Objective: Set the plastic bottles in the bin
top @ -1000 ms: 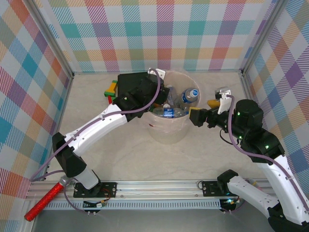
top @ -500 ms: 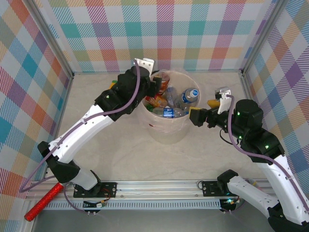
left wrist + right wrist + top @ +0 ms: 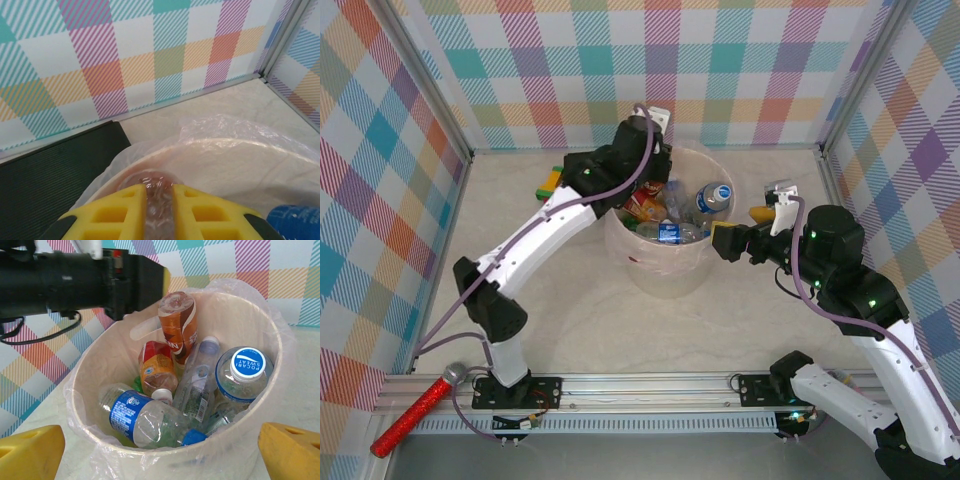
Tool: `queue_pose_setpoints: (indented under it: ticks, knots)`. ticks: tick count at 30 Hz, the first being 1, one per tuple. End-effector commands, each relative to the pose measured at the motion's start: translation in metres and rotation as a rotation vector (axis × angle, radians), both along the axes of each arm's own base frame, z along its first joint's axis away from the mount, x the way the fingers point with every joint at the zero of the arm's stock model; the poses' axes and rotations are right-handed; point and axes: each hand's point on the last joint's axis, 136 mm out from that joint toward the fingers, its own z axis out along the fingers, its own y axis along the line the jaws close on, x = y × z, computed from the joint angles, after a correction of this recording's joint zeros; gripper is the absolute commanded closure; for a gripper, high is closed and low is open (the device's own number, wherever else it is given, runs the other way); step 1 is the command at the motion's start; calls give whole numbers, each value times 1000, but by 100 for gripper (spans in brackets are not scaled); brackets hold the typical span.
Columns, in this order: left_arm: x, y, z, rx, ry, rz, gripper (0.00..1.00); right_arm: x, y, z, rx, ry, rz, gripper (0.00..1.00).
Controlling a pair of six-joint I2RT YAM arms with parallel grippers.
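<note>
The bin stands mid-table, whitish with a clear liner. Inside lie several plastic bottles: a blue-labelled one, a blue-capped one, a slim clear one and an orange-labelled one. An orange-brown labelled bottle stands base-up against the far wall, its base above the rim. My left gripper hovers at the bin's far left rim, nearly shut and empty above that bottle's crinkled clear plastic. To the right of the bin, my right gripper is open and faces its wall.
A black box lies behind and left of the bin, with coloured blocks beside it. Checkered walls close in the table at the back and both sides. A red-handled tool lies at the near left rail.
The left gripper swung from the bin's left side to its far rim and its jaws nearly closed, empty. The right arm has not moved.
</note>
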Motion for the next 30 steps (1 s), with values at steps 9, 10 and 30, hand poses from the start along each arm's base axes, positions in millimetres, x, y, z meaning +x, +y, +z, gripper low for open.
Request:
queue_pose_setpoints:
  ticks: [9, 10, 30]
  knots:
    - [-2, 7, -42, 13, 139, -9, 80, 0, 0, 3, 9, -6, -5, 1]
    - [-5, 6, -40, 6, 143, -18, 79, 0, -1, 3, 10, -7, -8, 1]
    - [-89, 177, 39, -296, -55, 349, 0, 35, -71, -37, -50, -35, -465, 1]
